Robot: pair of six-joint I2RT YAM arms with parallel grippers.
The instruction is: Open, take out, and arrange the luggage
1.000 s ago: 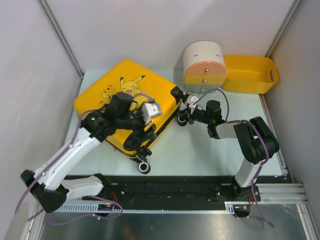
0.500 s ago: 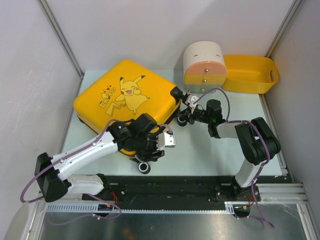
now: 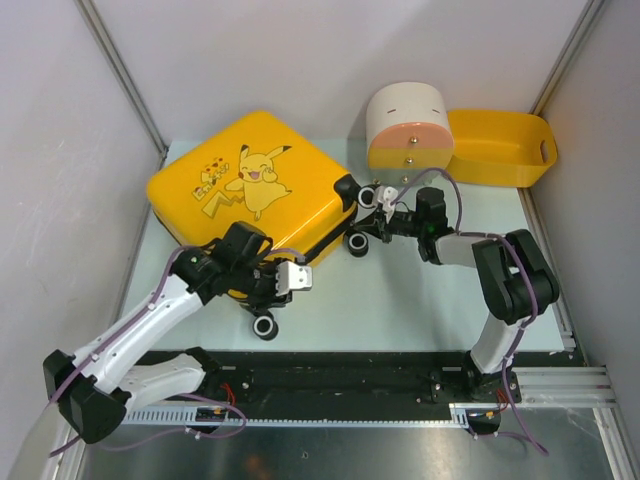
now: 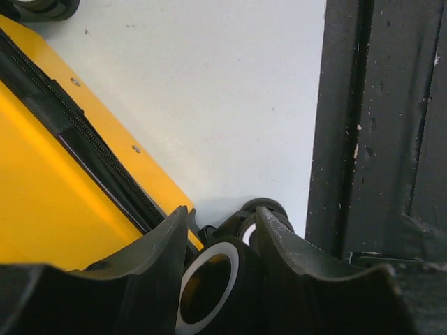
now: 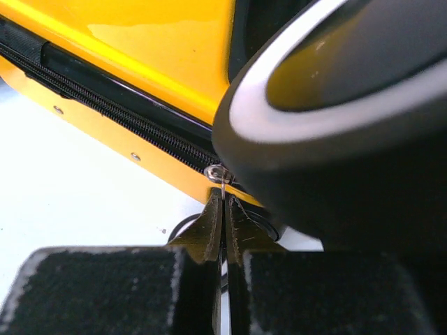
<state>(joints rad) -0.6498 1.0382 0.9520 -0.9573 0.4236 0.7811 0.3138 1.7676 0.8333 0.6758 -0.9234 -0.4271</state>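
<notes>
The luggage (image 3: 240, 185), a yellow Pikachu suitcase, lies flat and closed at the back left of the table. My left gripper (image 3: 272, 300) is at its near corner. In the left wrist view the gripper (image 4: 221, 213) has its fingers pressed on both sides of a black white-rimmed wheel (image 4: 209, 286). My right gripper (image 3: 378, 213) is at the right corner, between two wheels. In the right wrist view it (image 5: 223, 199) is shut on the thin metal zipper pull (image 5: 219, 174) at the black zip (image 5: 105, 105). A large wheel (image 5: 335, 105) fills that view's right side.
A cream-and-pink drum box (image 3: 408, 125) stands at the back, right of the suitcase. A yellow basket (image 3: 500, 148) sits beside it at the back right. A black rail (image 3: 350, 375) runs along the table's near edge, close to the left gripper.
My left arm has come off the lid down to the near corner wheel. The suitcase has turned and shifted back and to the left. The right gripper stayed at its corner.
</notes>
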